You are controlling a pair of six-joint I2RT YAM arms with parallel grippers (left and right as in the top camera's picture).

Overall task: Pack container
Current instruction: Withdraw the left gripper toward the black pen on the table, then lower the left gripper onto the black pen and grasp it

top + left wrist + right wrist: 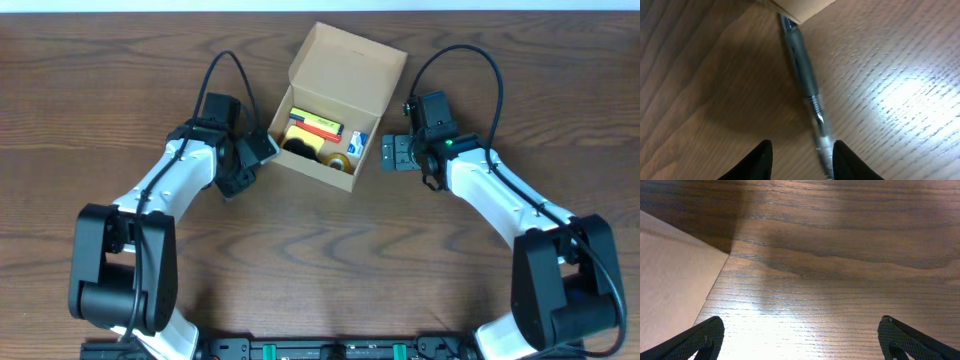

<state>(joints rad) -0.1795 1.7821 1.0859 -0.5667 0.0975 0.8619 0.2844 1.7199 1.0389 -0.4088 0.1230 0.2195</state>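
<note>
Box point(350, 68) first: it sits on the wooden table point(320, 270), between the two grippers, with its lid standing up. One box, one table.

It looks light. The cardboard is stiff, but I think a thin wall would bend if squeezed hard, and the lid can flop on its fold. A good place to hold it is the top edge of a side wall.

The left gripper point(802, 147) has its fingers apart and holds nothing. A box corner is just ahead of it. The right gripper point(800, 325) is wide open and holds nothing, with the box just beside its left finger.

One pen point(802, 70) lies flat on the table and runs from beside the left gripper's right finger up to the box corner. It looks smooth and may roll.

Inside the box are a few small bright things, too jumbled to count.
</note>
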